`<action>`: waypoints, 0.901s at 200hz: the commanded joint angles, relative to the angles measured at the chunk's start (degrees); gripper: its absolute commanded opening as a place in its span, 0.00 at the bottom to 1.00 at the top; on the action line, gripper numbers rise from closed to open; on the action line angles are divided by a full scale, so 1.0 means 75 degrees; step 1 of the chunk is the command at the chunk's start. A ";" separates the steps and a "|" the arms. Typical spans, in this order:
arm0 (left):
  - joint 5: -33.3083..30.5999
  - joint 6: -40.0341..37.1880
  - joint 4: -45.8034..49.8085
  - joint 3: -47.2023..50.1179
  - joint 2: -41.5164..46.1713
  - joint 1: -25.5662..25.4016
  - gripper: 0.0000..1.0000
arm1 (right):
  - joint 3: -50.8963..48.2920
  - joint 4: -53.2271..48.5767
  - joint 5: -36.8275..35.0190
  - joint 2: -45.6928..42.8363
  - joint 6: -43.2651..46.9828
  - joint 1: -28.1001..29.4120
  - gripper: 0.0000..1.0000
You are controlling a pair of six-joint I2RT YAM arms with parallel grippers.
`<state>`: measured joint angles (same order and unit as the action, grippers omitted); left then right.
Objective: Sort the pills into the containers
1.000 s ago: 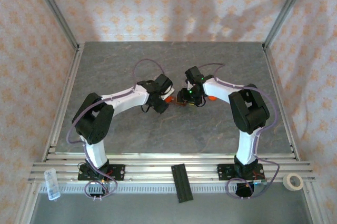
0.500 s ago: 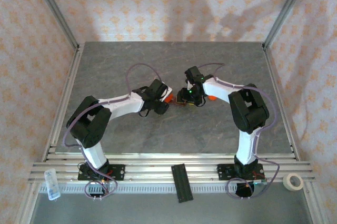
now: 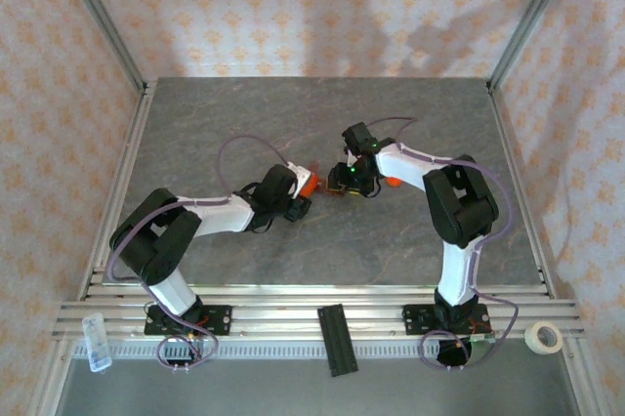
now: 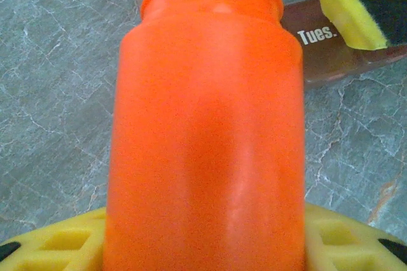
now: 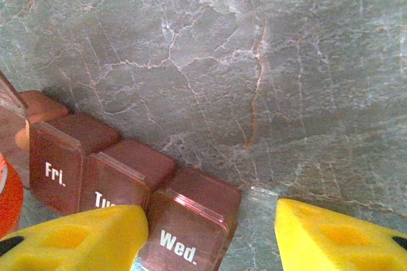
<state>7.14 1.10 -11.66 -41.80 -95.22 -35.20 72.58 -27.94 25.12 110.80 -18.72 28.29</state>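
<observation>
My left gripper (image 3: pixel 293 193) (image 4: pixel 203 242) is shut on an orange bottle (image 3: pixel 307 181) (image 4: pixel 203 125), which lies between its yellow fingers (image 4: pixel 57 242) with its mouth pointing at the containers. The containers (image 3: pixel 330 191) (image 5: pixel 121 175) (image 4: pixel 331 48) are a red-brown bar on the table, with compartments marked Fri., Tues. and Wed. My right gripper (image 3: pixel 346 186) (image 5: pixel 210 236) is open and straddles the Wed. end. Its left finger (image 5: pixel 76 239) is against that compartment and its right finger (image 5: pixel 337 233) stands apart from it. The pills are hidden.
A small orange round piece (image 3: pixel 392 182) lies on the table beside the right arm. On the near rail sit a black bar (image 3: pixel 335 338), a tape roll (image 3: pixel 543 337) and a clear small item (image 3: pixel 97 341). Metal frame posts stand at the table's corners.
The left arm has sunk and stretched out, its elbow swinging left and toward the near edge, and the bottle has shifted slightly left. The right arm has stayed put.
</observation>
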 commanded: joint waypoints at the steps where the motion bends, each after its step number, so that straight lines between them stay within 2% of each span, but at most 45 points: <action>1: 0.0044 0.0280 -0.1723 0.0299 0.0262 0.0029 0.00 | -0.0239 -0.0370 -0.0783 0.0756 -0.0091 0.0028 0.58; 60: 0.0082 0.0504 -0.3198 0.0627 0.0323 0.0048 0.00 | 0.0020 -0.0631 -0.1028 0.0592 -0.0054 0.0035 0.59; 119: -0.0045 0.0340 -0.3645 0.0710 0.0694 0.0085 0.00 | 0.0575 -0.1003 -0.1336 0.0382 -0.0036 0.0019 0.66; 180: -0.0063 0.0158 -0.4365 0.0909 0.1112 0.0269 0.00 | 0.1293 -0.1743 -0.1673 -0.0030 -0.0097 -0.0237 0.68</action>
<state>7.22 3.60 -38.41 -35.88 -88.84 -34.02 79.26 -35.92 16.58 111.92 -18.85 27.90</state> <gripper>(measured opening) 0.525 0.678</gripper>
